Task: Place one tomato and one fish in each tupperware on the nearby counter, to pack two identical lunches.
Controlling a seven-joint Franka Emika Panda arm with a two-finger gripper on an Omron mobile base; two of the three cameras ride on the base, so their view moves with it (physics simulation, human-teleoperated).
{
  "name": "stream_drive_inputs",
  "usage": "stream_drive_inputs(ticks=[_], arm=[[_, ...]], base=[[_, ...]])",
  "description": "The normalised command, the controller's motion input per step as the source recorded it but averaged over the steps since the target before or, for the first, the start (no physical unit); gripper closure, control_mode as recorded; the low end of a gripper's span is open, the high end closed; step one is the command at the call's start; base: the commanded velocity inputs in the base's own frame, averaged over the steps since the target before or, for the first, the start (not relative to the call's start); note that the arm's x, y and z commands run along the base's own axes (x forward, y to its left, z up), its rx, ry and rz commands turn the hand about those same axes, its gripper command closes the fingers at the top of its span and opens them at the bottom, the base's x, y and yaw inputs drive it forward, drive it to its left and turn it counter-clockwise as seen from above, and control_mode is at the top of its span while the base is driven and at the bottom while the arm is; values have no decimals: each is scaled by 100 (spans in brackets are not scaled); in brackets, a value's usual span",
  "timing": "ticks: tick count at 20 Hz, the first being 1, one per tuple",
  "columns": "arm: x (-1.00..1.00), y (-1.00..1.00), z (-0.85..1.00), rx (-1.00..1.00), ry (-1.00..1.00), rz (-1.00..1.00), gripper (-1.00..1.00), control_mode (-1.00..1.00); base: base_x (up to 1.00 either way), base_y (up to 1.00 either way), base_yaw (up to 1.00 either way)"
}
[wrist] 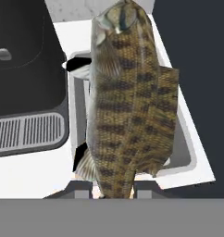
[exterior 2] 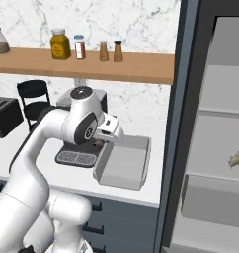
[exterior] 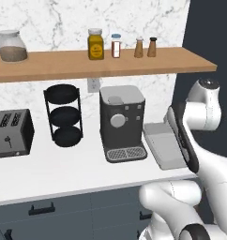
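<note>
My gripper (wrist: 115, 189) is shut on a fish (wrist: 127, 97), a tan-brown scaly body with dark bars that hangs lengthwise over a grey tupperware (wrist: 182, 143). That tupperware (exterior: 164, 146) sits on the white counter (exterior: 64, 173) just right of the coffee machine. From the right base view, the gripper (exterior 2: 99, 142) hovers at the left wall of the tupperware (exterior 2: 126, 165). Another fish (exterior 2: 237, 159) lies on a shelf inside the open fridge. The tomato is out of view.
A dark coffee machine (exterior: 121, 119) stands close left of the tray. Further left are a black tiered stand (exterior: 64, 115) and a toaster (exterior: 10, 133). A wooden shelf (exterior: 101, 63) with jars hangs above. The fridge's dark edge (exterior 2: 176, 148) rises right of the tray.
</note>
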Motion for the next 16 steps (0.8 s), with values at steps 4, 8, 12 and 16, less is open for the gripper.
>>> stream_drive_inputs(ticks=[4, 8, 12, 16], arm=[[98, -14, -90, -2, 2, 0, 100, -100], [59, -27, -100, 0, 4, 0, 100, -100], [50, -35, -100, 0, 0, 0, 100, -100], [41, -27, -91, 0, -2, 0, -100, -100]], base=[[0, 0, 0], [0, 0, 0], [0, 0, 0], [0, 0, 0]])
